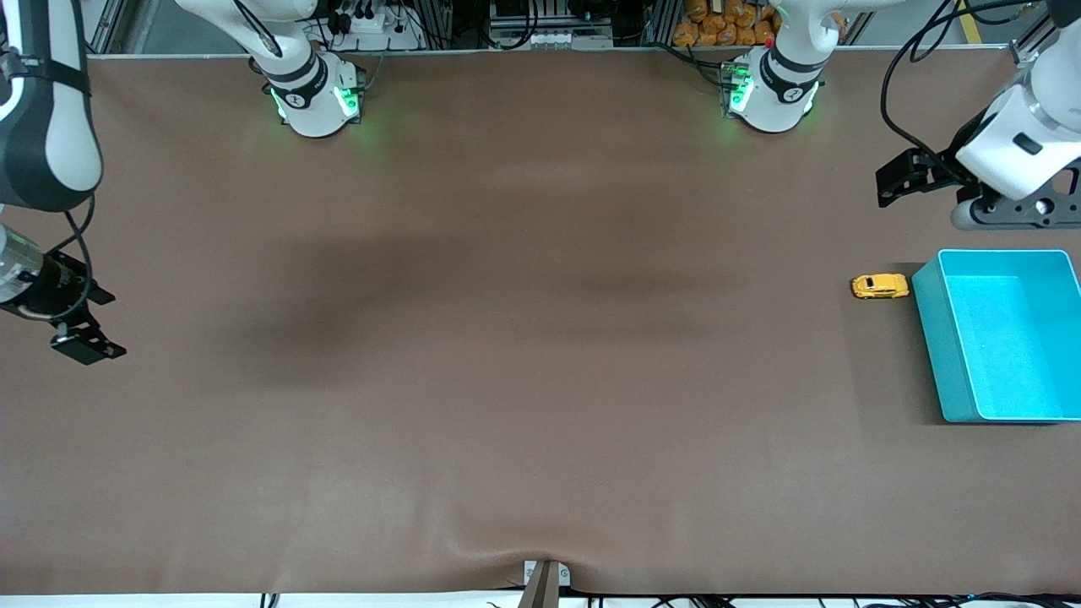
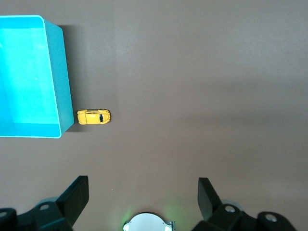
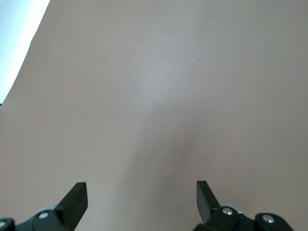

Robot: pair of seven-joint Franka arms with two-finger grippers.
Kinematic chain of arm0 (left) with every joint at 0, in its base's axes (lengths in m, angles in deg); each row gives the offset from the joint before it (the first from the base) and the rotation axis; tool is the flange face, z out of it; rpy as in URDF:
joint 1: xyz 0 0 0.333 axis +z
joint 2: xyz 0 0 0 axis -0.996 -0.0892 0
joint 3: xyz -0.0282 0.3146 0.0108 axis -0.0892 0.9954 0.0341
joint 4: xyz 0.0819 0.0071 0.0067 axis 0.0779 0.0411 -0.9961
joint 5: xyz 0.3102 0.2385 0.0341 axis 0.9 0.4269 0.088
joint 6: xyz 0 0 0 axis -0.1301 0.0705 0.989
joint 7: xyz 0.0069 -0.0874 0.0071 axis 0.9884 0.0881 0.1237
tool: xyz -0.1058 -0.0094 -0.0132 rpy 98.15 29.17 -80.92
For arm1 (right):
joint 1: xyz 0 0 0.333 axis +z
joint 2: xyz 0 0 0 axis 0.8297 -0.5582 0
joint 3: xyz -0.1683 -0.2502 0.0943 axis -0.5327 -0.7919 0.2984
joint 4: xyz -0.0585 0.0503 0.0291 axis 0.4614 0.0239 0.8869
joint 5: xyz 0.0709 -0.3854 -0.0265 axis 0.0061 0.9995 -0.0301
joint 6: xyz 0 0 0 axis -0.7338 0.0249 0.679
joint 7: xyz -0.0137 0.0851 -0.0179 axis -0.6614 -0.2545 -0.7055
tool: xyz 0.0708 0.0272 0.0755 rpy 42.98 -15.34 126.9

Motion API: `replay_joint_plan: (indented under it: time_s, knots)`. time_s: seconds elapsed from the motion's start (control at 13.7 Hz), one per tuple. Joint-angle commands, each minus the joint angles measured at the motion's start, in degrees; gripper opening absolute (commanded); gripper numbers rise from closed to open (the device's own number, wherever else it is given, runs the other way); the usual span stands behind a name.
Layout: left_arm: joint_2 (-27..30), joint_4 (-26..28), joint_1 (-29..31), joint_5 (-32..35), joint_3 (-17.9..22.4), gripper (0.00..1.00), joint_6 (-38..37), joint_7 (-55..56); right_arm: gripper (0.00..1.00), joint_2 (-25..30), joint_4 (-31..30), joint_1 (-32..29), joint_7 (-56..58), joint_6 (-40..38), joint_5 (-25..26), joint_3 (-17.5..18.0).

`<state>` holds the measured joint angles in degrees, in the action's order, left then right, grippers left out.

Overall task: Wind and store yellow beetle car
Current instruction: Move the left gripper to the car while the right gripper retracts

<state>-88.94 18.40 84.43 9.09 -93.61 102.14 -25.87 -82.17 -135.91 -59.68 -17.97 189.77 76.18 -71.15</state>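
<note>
The yellow beetle car point(image 1: 880, 286) stands on the brown table at the left arm's end, right beside the teal bin point(image 1: 946, 371), which holds nothing. In the left wrist view the car point(image 2: 94, 116) sits next to the bin's wall point(image 2: 65, 86). My left gripper point(image 1: 1001, 215) hangs open and empty in the air over the table near the bin's farther rim; its jaws point(image 2: 142, 185) stand wide apart. My right gripper point(image 1: 51, 321) waits open and empty point(image 3: 141, 187) over bare table at the right arm's end.
The two arm bases point(image 1: 317, 97) point(image 1: 773, 93) stand along the table's farther edge. The table cover has a small ridge at a clamp point(image 1: 545, 574) on the near edge. A pale strip past the table edge point(image 3: 19, 38) shows in the right wrist view.
</note>
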Motion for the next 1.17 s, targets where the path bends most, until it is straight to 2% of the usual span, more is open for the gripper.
replay_joint_plan:
  time_s: [0.0,0.15,0.36,0.51,0.66,0.8,0.95,1.09]
  knots:
    - [-1.3,0.1,0.1,-0.25,-0.17,1.0,-0.12,5.1,1.0,1.08,1.58,0.18,5.63,-2.91,1.75,0.36]
    - [-2.62,0.45,0.45,-0.34,0.0,1.0,-0.48,10.54,1.0,2.49,2.8,-0.17,15.38,-6.77,1.75,0.81]
    - [-4.47,1.76,4.74,-0.6,0.09,1.0,-0.48,18.29,1.0,5.56,3.16,-0.79,30.94,-14.84,1.58,0.9]
    - [-4.47,5.36,6.77,-0.61,0.18,1.0,0.48,18.92,1.0,7.93,3.16,-1.4,38.67,-16.8,1.49,0.9]
    - [-3.34,10.88,8.0,-0.43,0.27,1.0,4.94,22.67,1.0,10.13,3.25,-2.37,48.61,-19.25,1.14,0.9]
    - [-2.45,16.51,8.53,-0.34,0.44,1.0,10.74,28.91,1.0,12.51,3.25,-3.24,52.42,-21.29,1.05,1.68]
    - [-2.54,20.47,10.81,-0.34,0.18,1.0,15.67,37.51,1.0,12.96,3.42,-4.39,52.61,-20.59,0.26,4.57]
    - [-1.32,25.3,13.27,-0.43,0.01,1.0,21.47,40.88,1.0,12.69,4.74,-4.39,52.25,-20.5,0.43,7.56]
